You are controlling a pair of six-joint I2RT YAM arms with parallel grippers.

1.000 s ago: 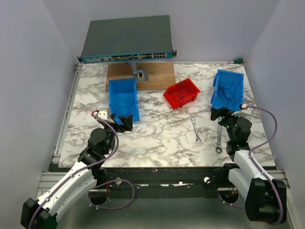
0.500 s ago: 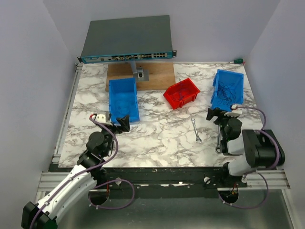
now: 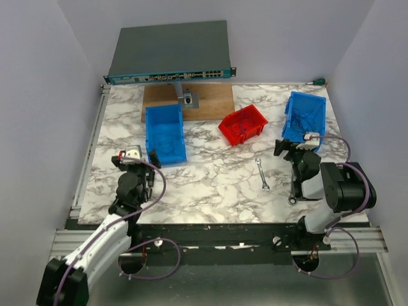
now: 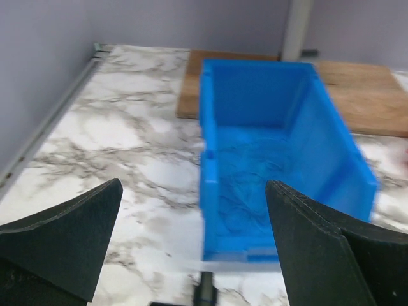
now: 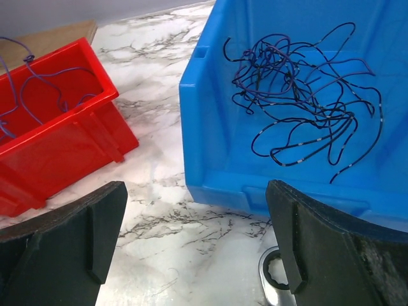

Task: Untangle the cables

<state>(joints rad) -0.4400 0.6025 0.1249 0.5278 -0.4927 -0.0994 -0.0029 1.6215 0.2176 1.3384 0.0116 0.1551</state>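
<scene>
A tangle of dark thin cables point(image 5: 299, 102) lies in the right blue bin point(image 5: 210, 127), also seen from the top point(image 3: 306, 118). Thin blue-purple cables point(image 5: 38, 83) lie in the red bin point(image 3: 242, 124). Faint blue cables point(image 4: 255, 185) lie in the left blue bin point(image 4: 210, 191). My left gripper point(image 4: 191, 191) is open and empty, just short of that bin's near wall; it shows in the top view point(image 3: 137, 162). My right gripper point(image 5: 196, 191) is open and empty, over the marble in front of the right bin's near left corner; it shows in the top view point(image 3: 293, 148).
Two silver wrenches lie on the marble: one mid-table point(image 3: 262, 174), one point(image 3: 293, 185) beside my right arm, its ring end point(image 5: 277, 280) below the right gripper. A wooden board point(image 3: 210, 102) and a network switch point(image 3: 169, 57) stand at the back.
My left gripper has swung left, from the left bin's near right corner to its near left side. My right arm has folded back and its gripper has shifted slightly left, toward the right bin.
</scene>
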